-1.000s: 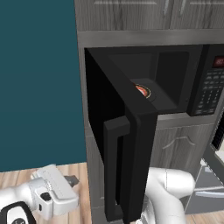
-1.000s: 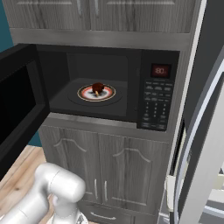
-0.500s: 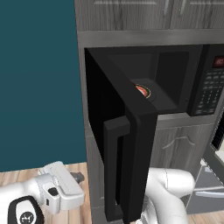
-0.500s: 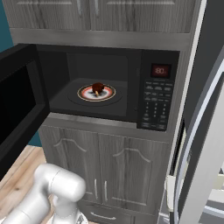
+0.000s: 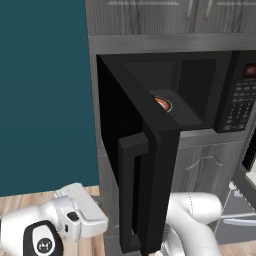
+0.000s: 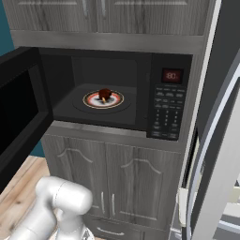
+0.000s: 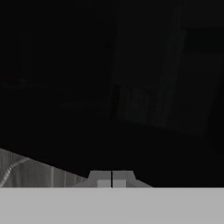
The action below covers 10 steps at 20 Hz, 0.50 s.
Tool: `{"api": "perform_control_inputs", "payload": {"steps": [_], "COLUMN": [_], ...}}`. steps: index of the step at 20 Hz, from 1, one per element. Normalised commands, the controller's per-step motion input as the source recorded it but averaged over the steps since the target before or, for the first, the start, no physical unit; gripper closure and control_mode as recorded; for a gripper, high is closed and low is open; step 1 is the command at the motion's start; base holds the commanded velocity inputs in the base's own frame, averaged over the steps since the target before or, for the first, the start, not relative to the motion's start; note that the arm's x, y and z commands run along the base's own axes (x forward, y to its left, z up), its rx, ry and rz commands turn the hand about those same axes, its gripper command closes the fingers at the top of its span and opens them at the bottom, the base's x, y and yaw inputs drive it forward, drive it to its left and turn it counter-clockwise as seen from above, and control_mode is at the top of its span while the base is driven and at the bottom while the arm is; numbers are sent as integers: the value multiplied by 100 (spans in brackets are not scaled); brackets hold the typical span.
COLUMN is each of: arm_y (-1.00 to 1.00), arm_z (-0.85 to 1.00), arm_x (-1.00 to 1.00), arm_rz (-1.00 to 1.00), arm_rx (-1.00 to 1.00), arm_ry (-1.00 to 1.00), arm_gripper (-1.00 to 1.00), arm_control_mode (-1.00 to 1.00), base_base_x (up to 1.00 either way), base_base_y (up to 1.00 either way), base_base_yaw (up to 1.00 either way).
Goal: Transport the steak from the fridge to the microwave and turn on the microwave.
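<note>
Grey wood-grain cabinets (image 6: pixel 117 183) fill the wall, with a teal wall (image 5: pixel 45 90) to the left and pale wooden flooring (image 5: pixel 25 202) below. Set into the cabinetry: black built-in microwave (image 6: pixel 171 101) with button keypad and small red digital display, door (image 5: pixel 150 165) swung wide open to the left. In the left base view the door's thick vertical black handle (image 5: pixel 131 190) faces the camera.

Inside the cavity, a round plate with orange-red ring and white centre (image 6: pixel 103 99) sits about mid-floor. The small dark reddish-brown steak (image 6: pixel 105 93) rests on the plate's middle. From the left base view a sliver of that plate (image 5: pixel 163 104) peeks over the door's top edge.

Light-grey fridge door with long curved silver handle (image 6: pixel 206 154) stands at the right edge, just beside the microwave column.

White arm is low; its hand (image 5: pixel 82 215) sits left of the open door, near its lower part. Gripper (image 7: pixel 112 178) in hand view: tips pressed together, nothing between them, facing a dark surface; cabinet grain at lower left.
</note>
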Motion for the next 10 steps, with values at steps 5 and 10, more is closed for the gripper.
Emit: {"api": "perform_control_inputs", "payload": {"steps": [5,10], "arm_y": [-26,-28], "arm_z": [0,0], "arm_x": [0,0], "arm_rz": [0,0], "arm_rx": [0,0], "arm_ry": [0,0], "arm_gripper": [100,100], "arm_control_mode": [-100,-100], "base_base_x": [0,0], "base_base_y": [0,0], "base_base_yaw": [0,0]}}
